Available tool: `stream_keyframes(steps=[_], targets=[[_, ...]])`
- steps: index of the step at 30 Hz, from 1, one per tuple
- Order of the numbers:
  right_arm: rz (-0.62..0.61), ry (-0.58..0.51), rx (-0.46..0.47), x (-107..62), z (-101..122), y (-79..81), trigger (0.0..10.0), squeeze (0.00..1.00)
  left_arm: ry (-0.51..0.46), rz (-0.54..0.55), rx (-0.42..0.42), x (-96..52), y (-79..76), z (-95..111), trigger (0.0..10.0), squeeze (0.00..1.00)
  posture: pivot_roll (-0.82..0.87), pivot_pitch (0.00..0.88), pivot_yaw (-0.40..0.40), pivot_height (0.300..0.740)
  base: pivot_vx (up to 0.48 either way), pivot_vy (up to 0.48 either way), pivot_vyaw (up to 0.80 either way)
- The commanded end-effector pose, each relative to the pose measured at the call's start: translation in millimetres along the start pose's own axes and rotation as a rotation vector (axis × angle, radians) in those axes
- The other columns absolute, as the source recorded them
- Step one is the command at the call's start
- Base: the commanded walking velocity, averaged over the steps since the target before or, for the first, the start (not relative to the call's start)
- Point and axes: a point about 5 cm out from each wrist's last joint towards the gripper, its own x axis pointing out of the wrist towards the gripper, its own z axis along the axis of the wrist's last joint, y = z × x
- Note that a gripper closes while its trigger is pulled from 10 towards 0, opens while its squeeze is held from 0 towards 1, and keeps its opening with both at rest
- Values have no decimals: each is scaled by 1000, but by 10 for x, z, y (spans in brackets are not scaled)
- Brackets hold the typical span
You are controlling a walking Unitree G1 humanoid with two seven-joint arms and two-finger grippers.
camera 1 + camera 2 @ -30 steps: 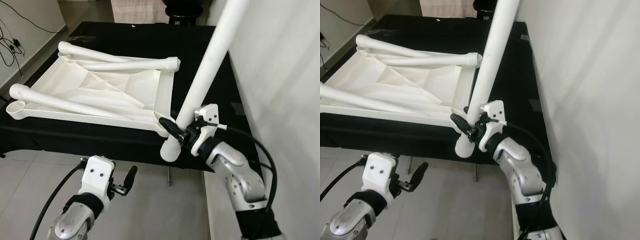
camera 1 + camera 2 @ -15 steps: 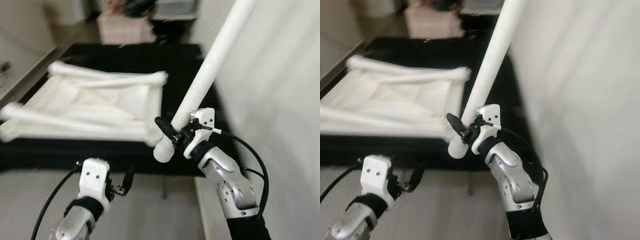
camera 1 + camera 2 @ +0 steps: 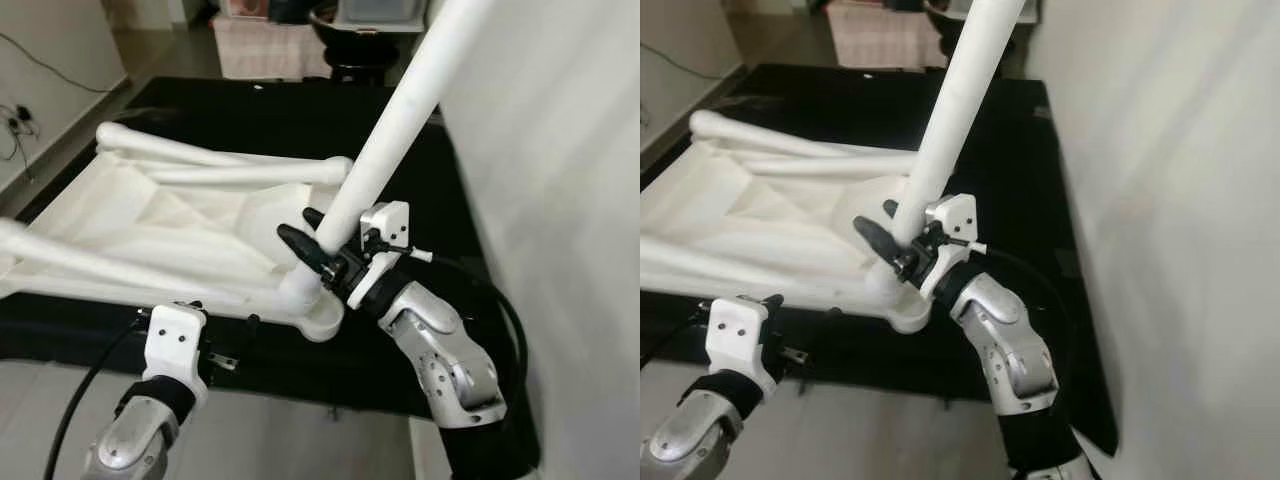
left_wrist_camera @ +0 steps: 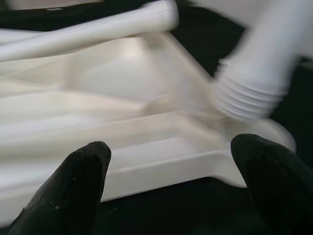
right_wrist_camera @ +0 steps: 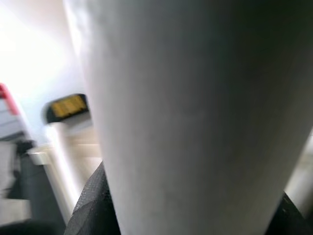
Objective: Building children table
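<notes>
White table leg (image 3: 400,120): gripped near its lower end by the right hand (image 3: 322,255), tilted, its threaded end at the corner socket of the inverted white tabletop (image 3: 170,225), near the black surface's (image 3: 400,345) front edge. Left hand (image 4: 166,181): open, low before that edge, fingers (image 4: 73,183) apart.

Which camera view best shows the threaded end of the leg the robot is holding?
Left wrist view: the threaded end sits ridged, though blurred, over the tabletop's corner socket. Eye views show it small; right wrist view shows plain shaft.
</notes>
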Motion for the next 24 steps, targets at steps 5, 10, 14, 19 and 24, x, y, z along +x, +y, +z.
stream_keyframes(steps=[5,10,14,19,24], targets=[[155,-36,33,-18,106,101,10000,0,48,-88,37,-63,-76,-43,10000,0,-26,134,-13,740,0,0,0],[249,-24,40,-72,129,144,10000,0,71,-163,33,-115,-155,-55,10000,0,-30,137,-9,740,0,0,0],[400,28,30,-162,123,195,10000,0,100,-157,41,-181,-162,-80,10000,0,-30,143,-1,740,0,0,0],[458,33,72,-157,89,197,10000,0,119,-122,62,-214,-152,-96,10000,0,-21,155,-2,740,0,0,0],[481,42,123,-60,-32,132,10000,0,125,-111,72,-238,-166,-85,10000,0,-4,169,-2,740,0,0,0]])
